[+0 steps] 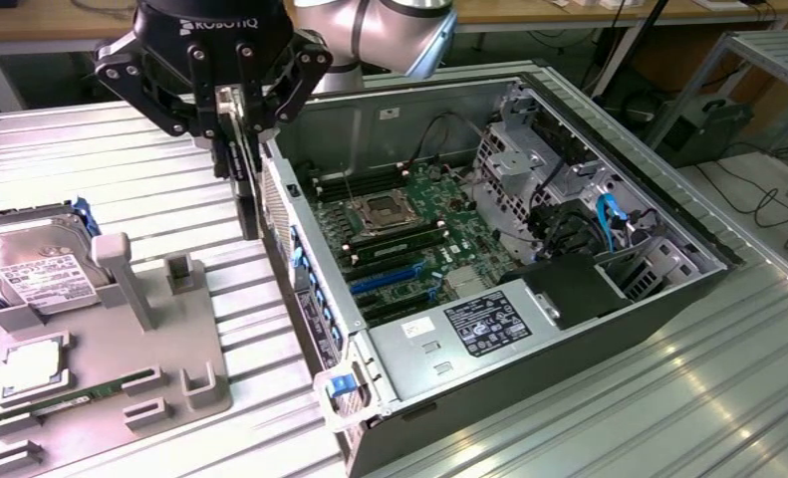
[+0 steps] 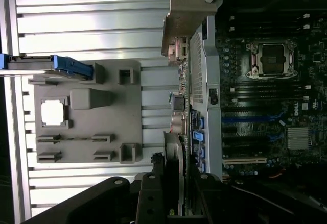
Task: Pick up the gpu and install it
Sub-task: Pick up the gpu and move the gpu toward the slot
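The gpu (image 1: pixel 247 204) hangs on edge as a thin dark card, pointing down from my gripper (image 1: pixel 238 139), which is shut on its upper part. It hovers over the near side wall of the open computer case (image 1: pixel 354 329), beside the motherboard (image 1: pixel 407 229) and off the grey holder tray (image 1: pixel 115 349). In the wrist view the gpu (image 2: pixel 174 152) appears edge-on between my gripper (image 2: pixel 176 203) fingers, with its silver bracket (image 2: pixel 186 15) at the far end, above the case wall. The blue expansion slots (image 1: pixel 387 279) lie inside the case, at the exterior view's right of the card.
The grey tray carries a hard drive (image 1: pixel 35 269), a processor chip (image 1: pixel 35 368) and a green memory stick (image 1: pixel 75 398). Inside the case are a processor socket (image 1: pixel 374 211), a power supply (image 1: pixel 480 324) and drive cages with blue cables (image 1: pixel 607 224). A ribbed metal table (image 1: pixel 659 398) surrounds everything.
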You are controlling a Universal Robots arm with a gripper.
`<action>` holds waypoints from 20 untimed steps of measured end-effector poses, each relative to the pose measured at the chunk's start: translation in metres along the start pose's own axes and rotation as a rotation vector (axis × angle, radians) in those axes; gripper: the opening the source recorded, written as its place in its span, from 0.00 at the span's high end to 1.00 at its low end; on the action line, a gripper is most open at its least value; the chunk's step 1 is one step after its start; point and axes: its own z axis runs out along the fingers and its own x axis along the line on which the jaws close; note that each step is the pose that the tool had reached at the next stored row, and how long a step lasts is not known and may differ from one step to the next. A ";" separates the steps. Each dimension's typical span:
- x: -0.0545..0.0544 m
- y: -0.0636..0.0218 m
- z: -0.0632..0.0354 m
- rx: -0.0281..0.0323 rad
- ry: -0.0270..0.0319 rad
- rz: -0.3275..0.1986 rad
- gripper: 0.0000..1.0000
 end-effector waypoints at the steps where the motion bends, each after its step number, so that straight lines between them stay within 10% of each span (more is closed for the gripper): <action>1: -0.001 0.0001 0.0000 0.0001 0.0001 0.000 0.73; 20: -0.021 0.0009 0.0003 0.0001 0.0001 0.000 0.73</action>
